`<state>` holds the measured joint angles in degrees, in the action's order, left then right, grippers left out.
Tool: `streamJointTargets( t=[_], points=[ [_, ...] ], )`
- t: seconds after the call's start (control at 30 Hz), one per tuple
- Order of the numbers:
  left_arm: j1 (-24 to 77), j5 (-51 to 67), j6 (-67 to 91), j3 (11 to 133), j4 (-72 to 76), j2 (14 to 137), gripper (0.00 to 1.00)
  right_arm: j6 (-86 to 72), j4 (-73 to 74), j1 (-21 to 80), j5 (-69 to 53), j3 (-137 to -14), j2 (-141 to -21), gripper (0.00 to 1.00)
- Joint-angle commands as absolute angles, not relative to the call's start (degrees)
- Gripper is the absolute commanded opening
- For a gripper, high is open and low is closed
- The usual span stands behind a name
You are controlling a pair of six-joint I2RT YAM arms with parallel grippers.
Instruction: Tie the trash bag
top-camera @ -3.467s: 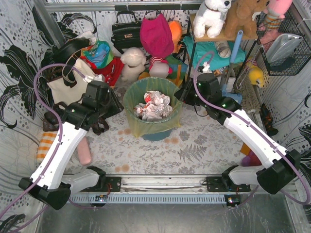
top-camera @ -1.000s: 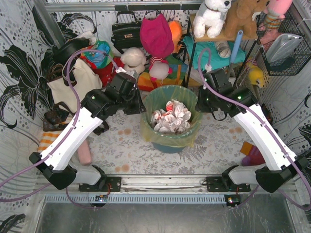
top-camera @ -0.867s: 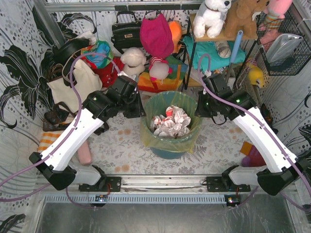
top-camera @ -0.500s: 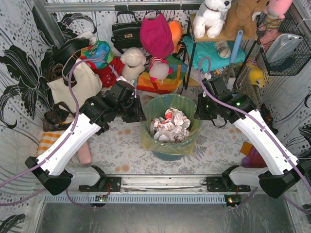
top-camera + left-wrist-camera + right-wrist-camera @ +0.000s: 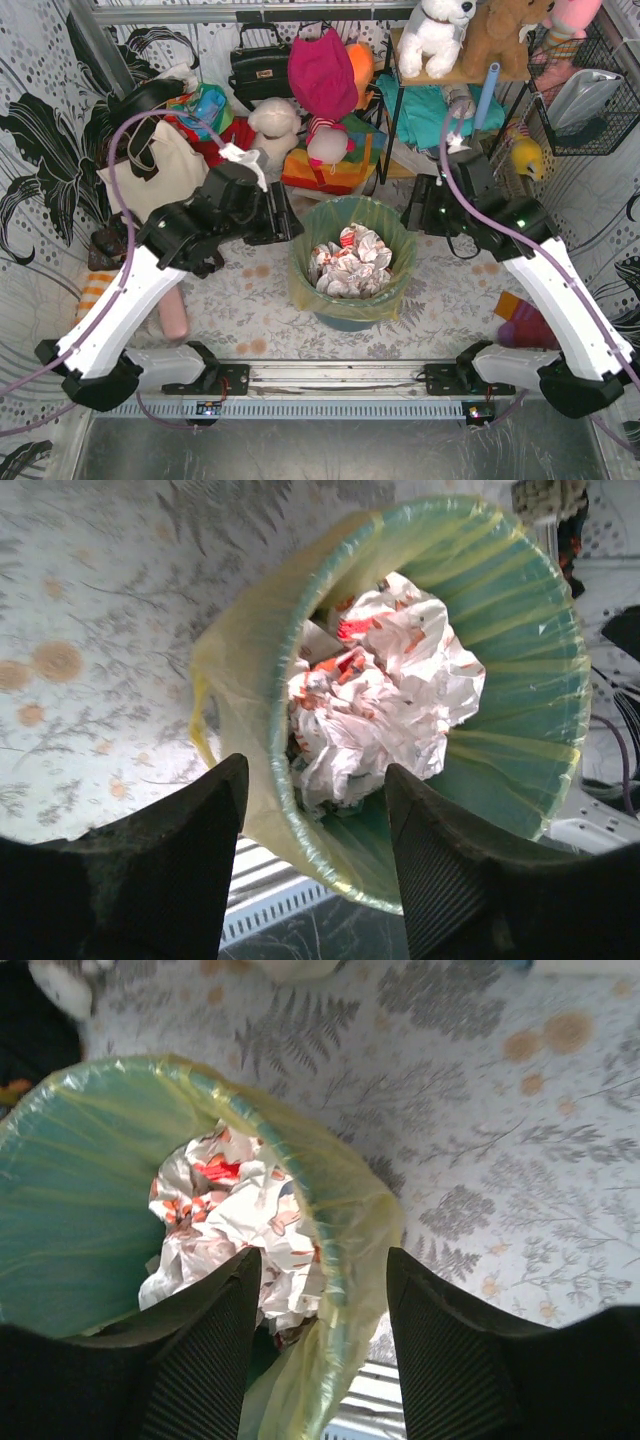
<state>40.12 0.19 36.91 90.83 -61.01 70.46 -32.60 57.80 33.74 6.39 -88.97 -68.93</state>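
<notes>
Now that the left fingers and right fingers have opened about halfway off the rim, neither holds anything. The trash bag lines the bin mid worktop, mouth open, untied; regrasp needed.

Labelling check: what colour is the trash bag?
Translucent yellow trash bag; clearest in the left wrist view.

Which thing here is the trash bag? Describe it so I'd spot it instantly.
Look at the middle of the patterned table, where a round teal bin stands. The trash bag lines it and folds over its rim. Unlike the cream tote bag at back left, it is thin see-through yellow plastic holding crumpled paper.
</notes>
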Motion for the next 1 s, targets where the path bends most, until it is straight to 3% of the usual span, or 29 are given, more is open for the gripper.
streamJointTargets(
  t=[0.0, 0.13, 0.33, 0.6, 0.97],
  points=[
    [39.2, -11.0, 36.9, 91.5, -58.7, 65.1, 0.69, -33.5, 60.0, 33.9, 17.6, -90.7, -63.9, 0.51],
    [34.6, -14.2, 39.4, 84.9, -57.7, 61.2, 0.71, -34.6, 61.0, 33.8, 24.1, -88.0, -59.6, 0.48],
    [28.4, -9.1, 41.7, 66.0, -49.6, 54.9, 0.71, -34.6, 61.1, 32.0, 27.7, -79.7, -56.0, 0.51],
    [25.2, 7.5, 42.4, 44.1, -32.1, 51.0, 0.69, -31.8, 53.8, 19.2, 8.9, -61.5, -51.6, 0.45],
    [25.2, 18.4, 40.8, 31.8, -18.2, 55.0, 0.60, -38.2, 45.1, 18.6, 1.2, -46.2, -43.4, 0.38]
  ],
)
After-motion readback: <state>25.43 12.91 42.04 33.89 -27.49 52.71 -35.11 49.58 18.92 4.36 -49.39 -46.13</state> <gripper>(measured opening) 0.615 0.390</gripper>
